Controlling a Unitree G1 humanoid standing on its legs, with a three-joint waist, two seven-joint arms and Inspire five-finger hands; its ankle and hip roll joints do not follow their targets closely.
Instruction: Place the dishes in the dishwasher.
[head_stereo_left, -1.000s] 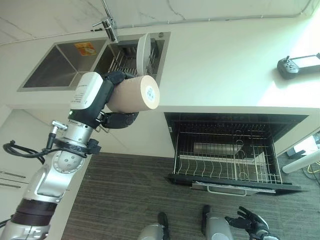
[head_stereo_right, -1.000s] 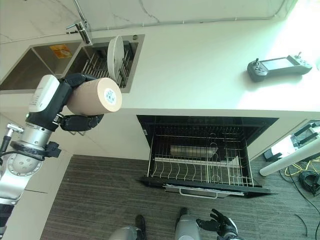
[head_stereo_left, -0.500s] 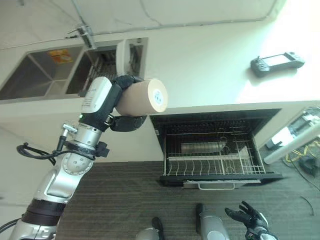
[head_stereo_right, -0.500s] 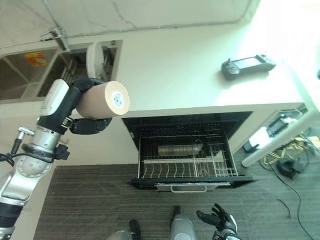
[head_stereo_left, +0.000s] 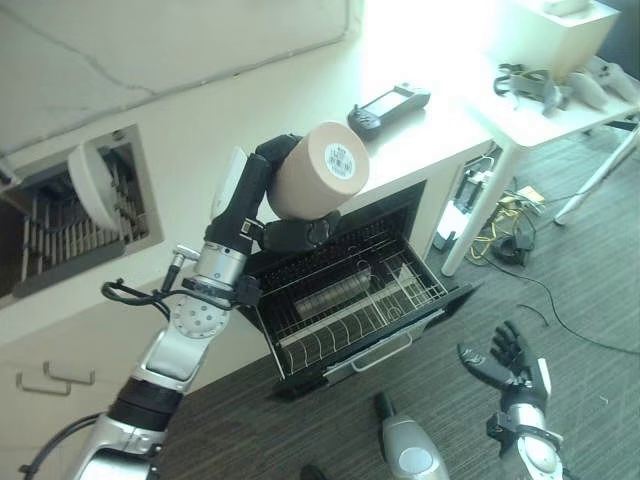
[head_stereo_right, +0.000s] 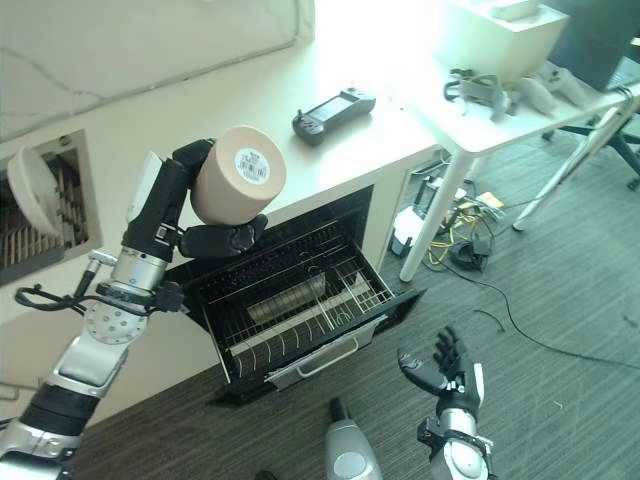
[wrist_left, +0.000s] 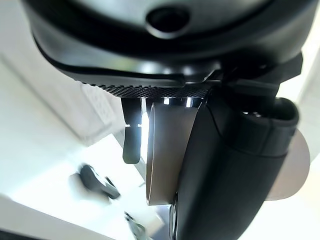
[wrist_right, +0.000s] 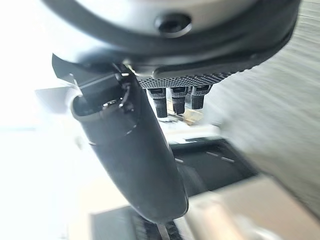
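Right, here is how things stand for you.

Risk: your left hand (head_stereo_left: 283, 215) carries the cup (head_stereo_left: 318, 170) high above the open dishwasher (head_stereo_right: 300, 300); I judge that if the grasp loosens, the cup falls onto the wire rack (head_stereo_left: 350, 300) or the floor (head_stereo_right: 560, 300), and a hard landing could crack it.
Risk cause: the cup is smooth and wide, held from its side only, so a quick swing of the arm may let it slide.
Second risk: the rack has wires standing up near the middle; lowering the cup there could knock it against them.
Cup look: a tan, round cup with a flat pale end bearing a small round sticker, that end turned toward 1 o'clock.
Cup place: in the air, over the counter edge (head_stereo_right: 330, 190), at 11 o'clock from the rack.
Left hand: fingers and thumb curled round the cup's body.
Right hand (head_stereo_right: 443, 368): low at 5 o'clock, fingers spread and relaxed, holding nothing.
Still waiting: a white plate (head_stereo_left: 88, 182) stands upright in the sink rack (head_stereo_left: 60, 220) at 9 o'clock.
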